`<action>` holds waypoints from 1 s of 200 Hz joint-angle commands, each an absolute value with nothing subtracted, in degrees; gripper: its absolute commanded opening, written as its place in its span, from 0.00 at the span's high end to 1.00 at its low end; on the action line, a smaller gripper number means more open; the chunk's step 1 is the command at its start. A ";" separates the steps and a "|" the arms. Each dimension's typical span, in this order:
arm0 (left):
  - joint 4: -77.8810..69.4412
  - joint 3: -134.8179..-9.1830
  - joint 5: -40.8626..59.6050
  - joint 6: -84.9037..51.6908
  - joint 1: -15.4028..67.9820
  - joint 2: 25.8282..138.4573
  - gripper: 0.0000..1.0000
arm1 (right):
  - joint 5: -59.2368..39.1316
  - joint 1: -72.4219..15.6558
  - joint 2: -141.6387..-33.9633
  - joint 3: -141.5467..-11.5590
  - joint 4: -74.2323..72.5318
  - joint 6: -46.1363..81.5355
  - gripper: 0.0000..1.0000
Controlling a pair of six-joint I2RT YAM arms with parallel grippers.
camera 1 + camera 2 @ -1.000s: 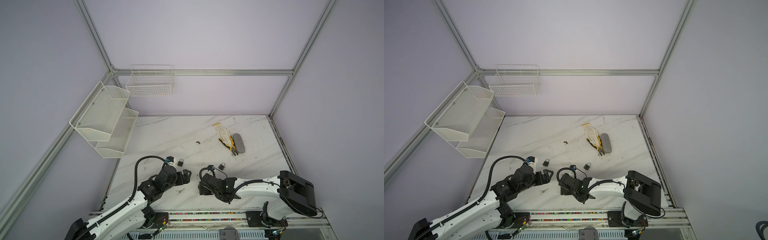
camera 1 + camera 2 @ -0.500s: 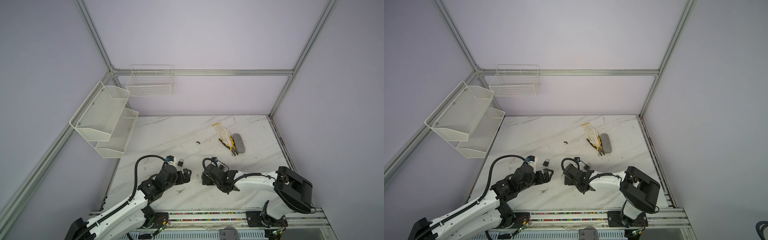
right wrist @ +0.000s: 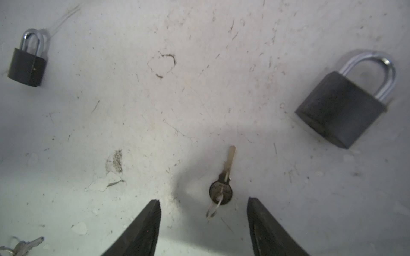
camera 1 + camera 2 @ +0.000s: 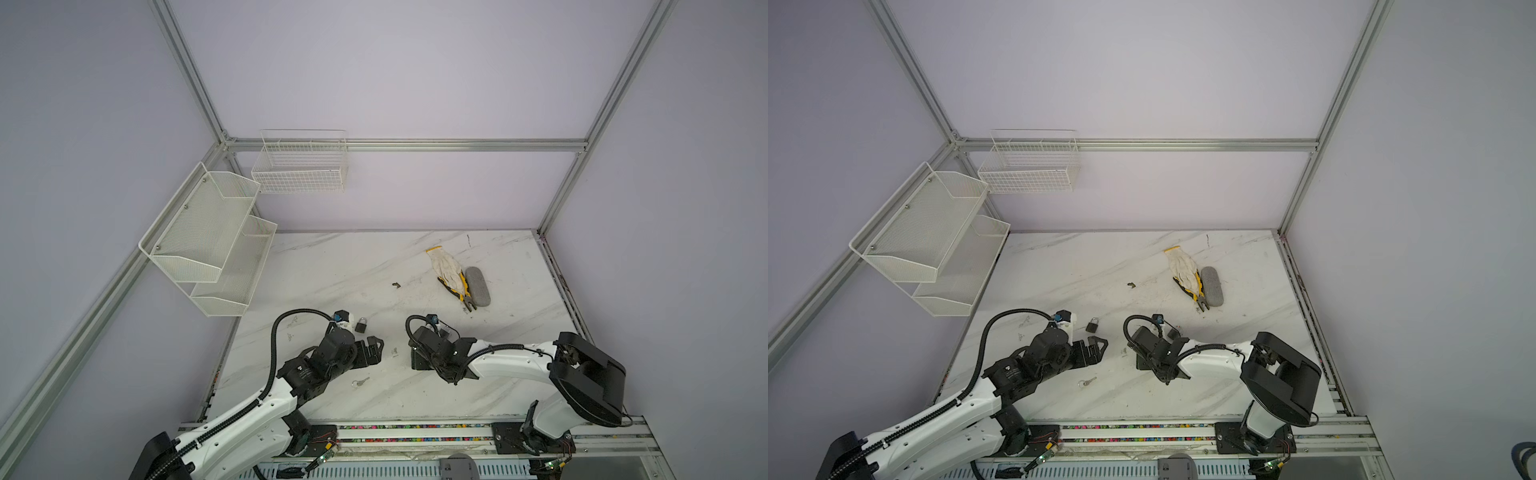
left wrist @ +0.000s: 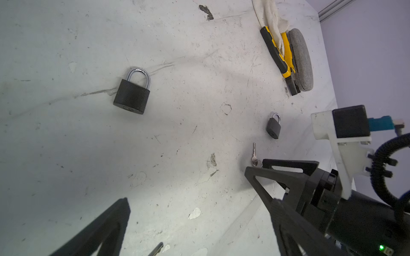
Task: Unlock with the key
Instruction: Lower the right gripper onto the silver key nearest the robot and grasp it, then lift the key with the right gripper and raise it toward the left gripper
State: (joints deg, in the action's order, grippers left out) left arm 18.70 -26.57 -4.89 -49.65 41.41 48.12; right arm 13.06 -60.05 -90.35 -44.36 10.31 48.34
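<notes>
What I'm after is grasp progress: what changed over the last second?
The right gripper moved away from the robot's base; its open jaws now straddle the key, not gripping it. The left gripper, left padlock, right padlock and other key stayed put.

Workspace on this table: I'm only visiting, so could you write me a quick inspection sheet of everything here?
Surface: white marbled table, scuffed and stained.
Job's things: left-side padlock and right-side padlock, shackles closed, lying flat; key between the right jaws; second key nearer the left arm.
Clutter: glove draped over yellow-handled pliers, beside a grey oval case; small dark scrap.
Grippers: left gripper jaws wide, empty; right gripper jaws apart astride the key, not touching it.
Cables: left cable and right cable, black ribbed loops above the wrists; nothing caught.
Surroundings: lilac walls, metal frame, mesh shelf, wire basket.
</notes>
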 commanded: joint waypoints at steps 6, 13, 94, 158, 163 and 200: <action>16.37 -32.61 -3.74 -48.34 41.64 48.26 0.00 | 15.47 -59.83 -91.31 -46.05 12.48 49.05 0.44; 16.19 -32.59 -3.61 -48.47 41.67 48.37 0.00 | 15.79 -59.77 -91.44 -46.14 12.39 48.99 0.45; 15.13 -32.46 -2.88 -49.26 41.62 49.04 0.00 | 16.35 -59.74 -92.28 -45.42 12.15 48.27 0.67; 14.68 -32.30 -2.46 -49.90 41.68 49.86 0.00 | 17.27 -59.33 -91.89 -44.57 12.30 47.58 0.76; 14.61 -32.28 -2.38 -49.92 41.73 49.92 0.00 | 17.23 -59.24 -91.74 -44.49 12.30 47.52 0.77; 14.26 -32.61 -1.80 -50.16 41.66 50.31 0.00 | 17.66 -58.95 -90.80 -43.77 12.57 46.85 0.85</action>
